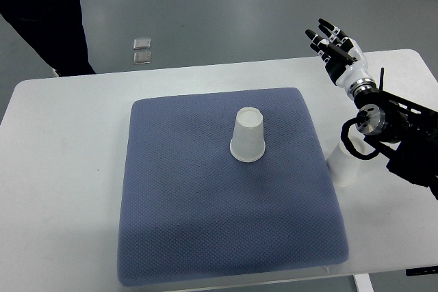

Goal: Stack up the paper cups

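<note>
A white paper cup (248, 135) stands upside down near the middle of the blue-grey mat (205, 230). A second white cup (343, 163) sits on the table just off the mat's right edge, partly hidden under my right forearm. My right hand (331, 42) is raised over the table's far right part, beyond both cups, fingers spread and holding nothing. My left arm does not show.
The mat lies on a white table (61, 169). A person in dark clothes (48, 11) stands at the far left beyond the table. Two small squares (142, 50) lie on the grey floor behind the table.
</note>
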Available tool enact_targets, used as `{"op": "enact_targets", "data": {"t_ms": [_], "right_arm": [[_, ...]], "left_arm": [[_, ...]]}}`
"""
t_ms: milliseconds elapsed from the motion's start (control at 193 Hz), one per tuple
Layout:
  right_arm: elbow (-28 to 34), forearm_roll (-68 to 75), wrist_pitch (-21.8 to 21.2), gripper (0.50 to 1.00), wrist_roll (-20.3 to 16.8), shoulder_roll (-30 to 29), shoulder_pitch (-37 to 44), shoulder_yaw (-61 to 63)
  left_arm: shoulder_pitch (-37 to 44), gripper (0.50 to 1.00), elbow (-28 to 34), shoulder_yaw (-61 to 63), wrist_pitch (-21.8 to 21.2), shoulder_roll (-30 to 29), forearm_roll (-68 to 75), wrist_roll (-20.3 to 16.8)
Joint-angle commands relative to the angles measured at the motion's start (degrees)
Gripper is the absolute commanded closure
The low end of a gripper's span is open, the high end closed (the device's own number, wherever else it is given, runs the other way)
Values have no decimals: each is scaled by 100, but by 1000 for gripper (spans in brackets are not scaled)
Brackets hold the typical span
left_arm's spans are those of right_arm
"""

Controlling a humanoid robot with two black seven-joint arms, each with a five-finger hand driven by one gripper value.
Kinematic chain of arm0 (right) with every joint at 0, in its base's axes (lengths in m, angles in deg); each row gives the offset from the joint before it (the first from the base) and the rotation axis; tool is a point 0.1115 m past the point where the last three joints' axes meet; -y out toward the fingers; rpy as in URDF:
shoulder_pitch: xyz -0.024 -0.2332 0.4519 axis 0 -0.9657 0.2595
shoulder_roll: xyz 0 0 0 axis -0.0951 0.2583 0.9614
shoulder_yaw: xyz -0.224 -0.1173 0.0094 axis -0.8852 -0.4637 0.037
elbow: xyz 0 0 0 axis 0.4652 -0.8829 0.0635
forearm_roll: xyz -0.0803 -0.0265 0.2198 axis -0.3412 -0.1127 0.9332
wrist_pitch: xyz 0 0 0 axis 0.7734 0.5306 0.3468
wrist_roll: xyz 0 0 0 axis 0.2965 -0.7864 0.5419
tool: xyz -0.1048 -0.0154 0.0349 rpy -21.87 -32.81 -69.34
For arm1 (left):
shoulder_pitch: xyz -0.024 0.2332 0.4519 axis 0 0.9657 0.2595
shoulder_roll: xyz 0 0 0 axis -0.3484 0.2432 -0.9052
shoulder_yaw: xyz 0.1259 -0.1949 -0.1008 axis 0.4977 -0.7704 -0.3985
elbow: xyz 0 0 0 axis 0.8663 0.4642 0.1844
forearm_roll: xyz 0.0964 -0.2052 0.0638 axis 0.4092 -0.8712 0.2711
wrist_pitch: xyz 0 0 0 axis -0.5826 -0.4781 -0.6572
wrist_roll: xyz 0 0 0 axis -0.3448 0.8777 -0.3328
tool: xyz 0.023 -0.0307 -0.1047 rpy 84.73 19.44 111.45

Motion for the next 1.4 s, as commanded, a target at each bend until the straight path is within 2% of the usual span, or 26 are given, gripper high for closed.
{"op": "enact_targets", "data": {"t_ms": [0, 1396], "right_arm": [[0, -1, -9, 593, -7, 10, 17, 0], [-44, -10, 0, 593, -34, 97, 96, 44]], "left_arm": [[0, 500, 0, -4, -1, 0, -5, -1], [9, 500, 9, -4, -9, 0, -5, -1]]}}
